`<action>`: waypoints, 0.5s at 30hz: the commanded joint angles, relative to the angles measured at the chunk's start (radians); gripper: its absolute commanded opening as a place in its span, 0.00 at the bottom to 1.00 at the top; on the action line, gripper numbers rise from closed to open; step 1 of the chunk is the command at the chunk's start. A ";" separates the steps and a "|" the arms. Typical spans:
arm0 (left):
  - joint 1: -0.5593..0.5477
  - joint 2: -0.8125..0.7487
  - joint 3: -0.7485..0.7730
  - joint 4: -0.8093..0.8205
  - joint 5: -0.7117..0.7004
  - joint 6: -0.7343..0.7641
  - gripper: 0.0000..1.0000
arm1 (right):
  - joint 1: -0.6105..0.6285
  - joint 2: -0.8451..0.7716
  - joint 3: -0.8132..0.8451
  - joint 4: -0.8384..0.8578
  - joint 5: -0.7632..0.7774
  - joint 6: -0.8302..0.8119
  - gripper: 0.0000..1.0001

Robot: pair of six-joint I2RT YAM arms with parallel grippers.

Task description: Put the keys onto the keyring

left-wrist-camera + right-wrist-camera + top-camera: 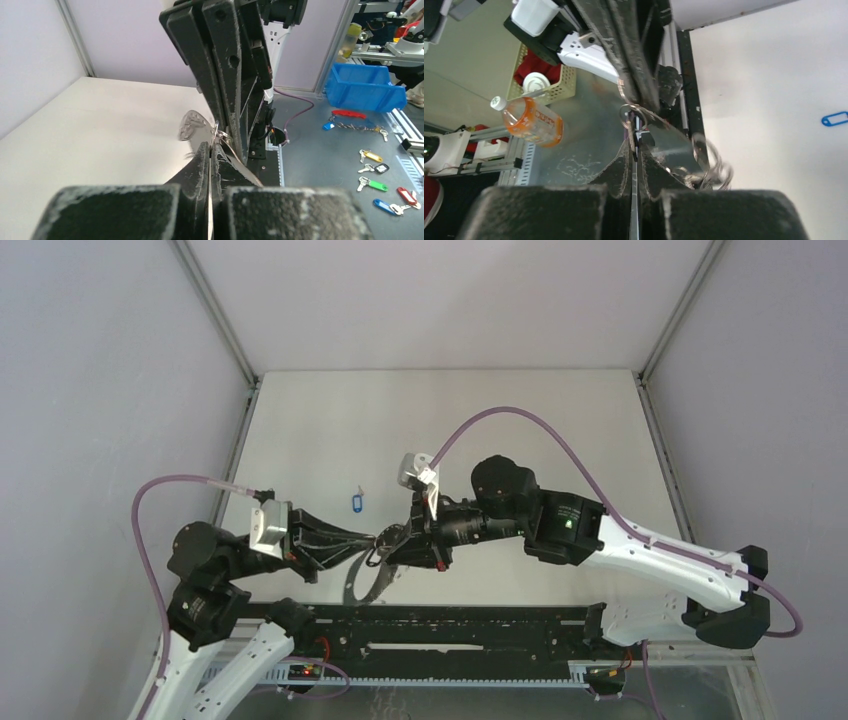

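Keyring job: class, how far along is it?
Done: the left tool grips the keyring. In hand: the right tool is shut right beside it; what it pinches is unclear. Remaining: the blue key lies loose on the table, unthreaded.

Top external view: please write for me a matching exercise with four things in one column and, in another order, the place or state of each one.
Things:
1. blue key
2. keyring
3. left claw
4. right claw

Places or states:
a. comes in from the right side of the picture
b. lies alone on the white table
c. comes in from the left side, shut
d. sits where the two claw tips meet

Pairs: 1-b, 2-d, 3-c, 4-a
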 commanded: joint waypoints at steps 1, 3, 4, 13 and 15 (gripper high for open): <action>-0.001 0.002 0.035 0.029 0.010 0.004 0.00 | 0.011 -0.043 0.005 0.078 0.045 -0.015 0.00; -0.001 0.003 0.031 0.027 0.011 0.005 0.00 | 0.010 -0.058 0.005 0.082 0.054 -0.024 0.00; -0.001 0.004 0.031 0.027 0.012 0.005 0.00 | 0.010 -0.061 0.004 0.086 0.050 -0.023 0.00; -0.001 0.013 0.026 0.026 0.035 0.004 0.00 | 0.004 -0.039 0.036 0.076 0.009 -0.019 0.00; -0.001 0.010 0.025 0.024 0.042 0.006 0.00 | -0.004 -0.036 0.047 0.064 0.009 -0.020 0.00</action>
